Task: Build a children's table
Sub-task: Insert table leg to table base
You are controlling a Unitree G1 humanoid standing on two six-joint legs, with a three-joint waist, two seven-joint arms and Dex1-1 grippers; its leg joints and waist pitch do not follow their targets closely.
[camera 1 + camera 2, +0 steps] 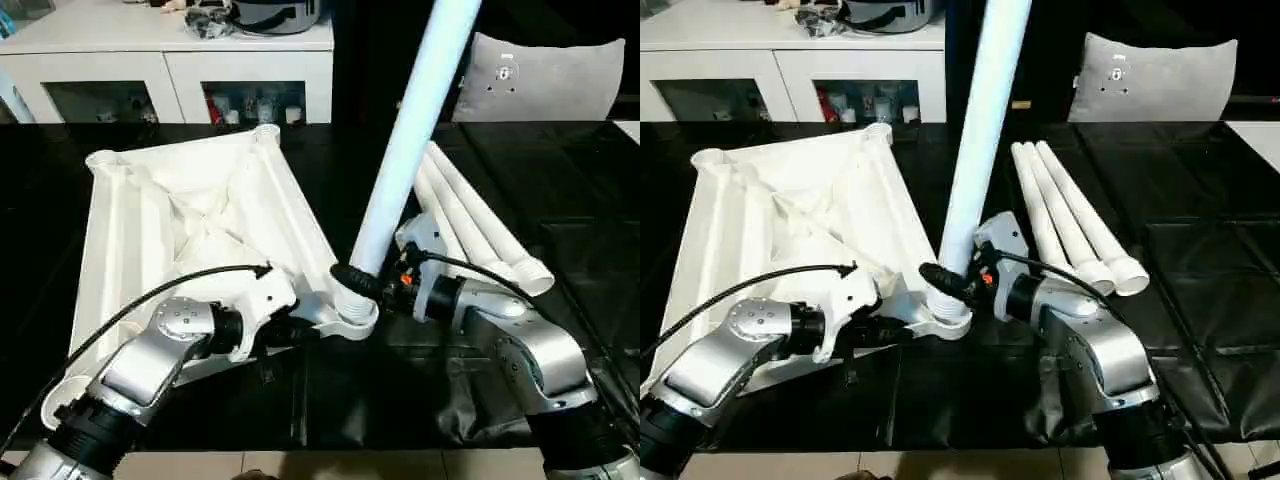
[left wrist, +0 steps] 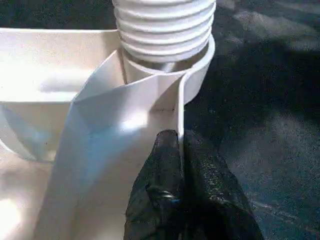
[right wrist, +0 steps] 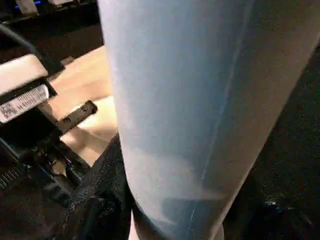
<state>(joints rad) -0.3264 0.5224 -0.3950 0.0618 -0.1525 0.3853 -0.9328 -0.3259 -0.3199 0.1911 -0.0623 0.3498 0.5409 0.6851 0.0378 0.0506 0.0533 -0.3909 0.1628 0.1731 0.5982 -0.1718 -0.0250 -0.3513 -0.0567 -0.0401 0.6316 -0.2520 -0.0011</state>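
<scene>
Leg (image 1: 405,150) gripped by right gripper (image 1: 362,283), leaning toward 1 o'clock; tabletop (image 1: 190,215) rim pinched by left gripper (image 2: 178,150). Threads (image 2: 165,25) could be crossed in socket (image 1: 352,322).

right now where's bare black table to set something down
Free: the black tabletop surface right of the three loose white tube legs, and the front strip between the forearms. Crowded: the near corner socket, where both grippers meet the upright white leg and ribbed white tabletop.

Upright leg (image 1: 980,120) in tabletop (image 1: 770,210) corner socket (image 1: 945,322); right fingers (image 1: 940,277) grip leg base.
</scene>
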